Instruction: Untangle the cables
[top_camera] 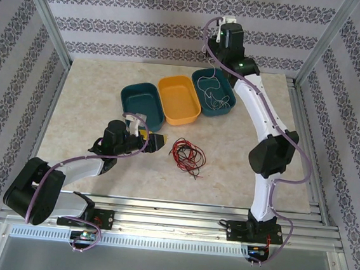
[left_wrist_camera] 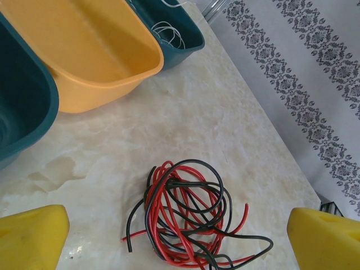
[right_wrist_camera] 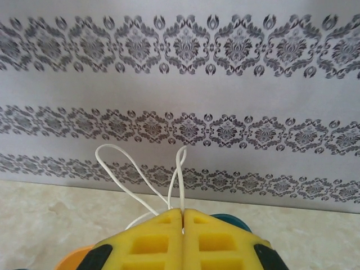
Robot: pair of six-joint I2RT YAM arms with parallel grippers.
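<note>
A: Pale marble-look tabletop [top_camera: 94,101], grey patterned wallpaper [top_camera: 177,32] on every side, metal frame [top_camera: 47,20] around. Which step?

B: Seems about midway. White cable [right_wrist_camera: 182,185] pinched in the right gripper [right_wrist_camera: 183,216], closed tight, loops poking out toward the wall. More white loops lying in the right teal tray [top_camera: 224,108].

A: And the rest?

B: Red and black cables [left_wrist_camera: 185,219] knotted in one small heap on the bare table, near the yellow tray [top_camera: 178,100] but apart from it. Left gripper [top_camera: 155,142] spread wide, just beside the heap, touching nothing.

A: Next?

B: Probably lower the white cable into the right teal tray, then open the right gripper.
</note>
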